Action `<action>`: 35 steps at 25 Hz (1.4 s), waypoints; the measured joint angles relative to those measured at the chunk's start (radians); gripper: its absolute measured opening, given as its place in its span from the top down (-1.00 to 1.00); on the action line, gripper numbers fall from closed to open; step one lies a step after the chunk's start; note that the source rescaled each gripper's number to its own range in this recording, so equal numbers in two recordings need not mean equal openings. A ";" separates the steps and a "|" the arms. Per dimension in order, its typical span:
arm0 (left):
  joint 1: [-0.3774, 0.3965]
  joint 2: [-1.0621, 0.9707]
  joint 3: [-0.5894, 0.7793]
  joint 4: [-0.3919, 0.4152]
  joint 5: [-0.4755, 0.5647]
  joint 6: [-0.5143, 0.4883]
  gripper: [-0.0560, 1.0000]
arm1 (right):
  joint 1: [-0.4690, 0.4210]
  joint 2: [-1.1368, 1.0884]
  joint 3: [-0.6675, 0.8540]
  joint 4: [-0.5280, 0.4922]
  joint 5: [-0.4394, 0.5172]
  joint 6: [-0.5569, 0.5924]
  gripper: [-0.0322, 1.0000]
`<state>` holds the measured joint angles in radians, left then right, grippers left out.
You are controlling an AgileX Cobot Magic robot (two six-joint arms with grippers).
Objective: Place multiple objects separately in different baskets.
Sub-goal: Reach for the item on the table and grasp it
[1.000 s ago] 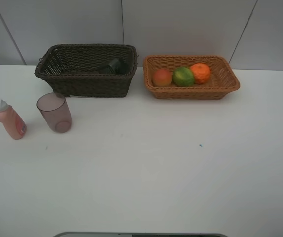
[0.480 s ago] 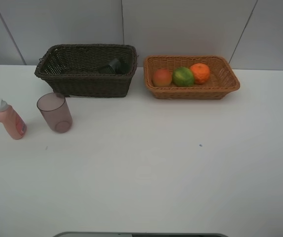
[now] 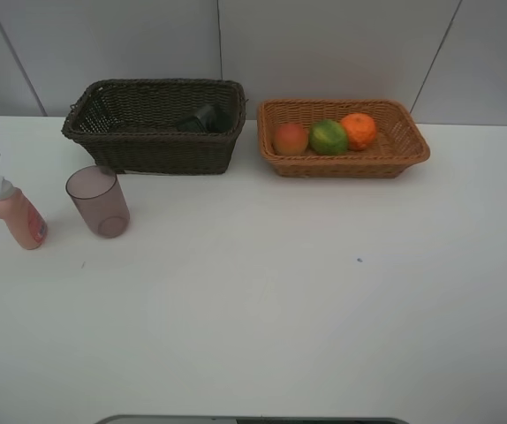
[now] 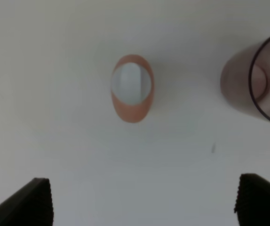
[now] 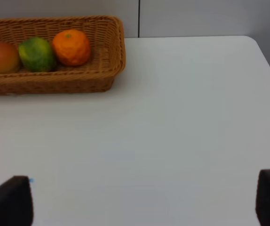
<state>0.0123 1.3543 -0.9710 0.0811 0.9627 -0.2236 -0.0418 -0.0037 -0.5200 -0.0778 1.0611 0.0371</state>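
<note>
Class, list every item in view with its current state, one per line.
Pink bottle: upright on table, capped.
Cup: upright on table, empty.
Dark bottle: inside dark basket.
Orange: in tan basket.
Green fruit: in tan basket.
Red-yellow fruit: in tan basket.
Left end effector: open, empty.
Right end effector: open, empty.

Matte black left end effector [image 4: 143, 203] with finely ridged inner edges; right end effector [image 5: 144, 201] equally black, blurred, blunt-cornered.

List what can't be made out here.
Dark bottle: exterior high, mostly hidden by the brown basket wall.
Pink bottle label: too small in exterior high; left wrist sees it top-down.
Right jaws: absent from exterior high; right wrist crops them to corner tips.
</note>
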 joint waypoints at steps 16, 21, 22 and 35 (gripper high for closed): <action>0.040 0.273 -0.080 -0.020 -0.113 0.109 -0.98 | 0.000 0.000 0.000 0.000 0.000 0.000 -1.00; 0.040 0.351 -0.082 -0.027 -0.138 0.110 -0.98 | 0.000 0.000 0.000 0.000 0.000 0.000 -1.00; 0.040 0.366 -0.082 -0.033 -0.140 0.110 -0.98 | 0.000 0.000 0.000 0.000 0.000 0.000 -1.00; 0.040 0.510 -0.082 -0.070 -0.231 0.110 -0.98 | 0.000 0.000 0.000 0.000 0.000 0.000 -1.00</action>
<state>0.0522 1.8643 -1.0527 0.0114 0.7322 -0.1141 -0.0418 -0.0037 -0.5200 -0.0778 1.0611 0.0371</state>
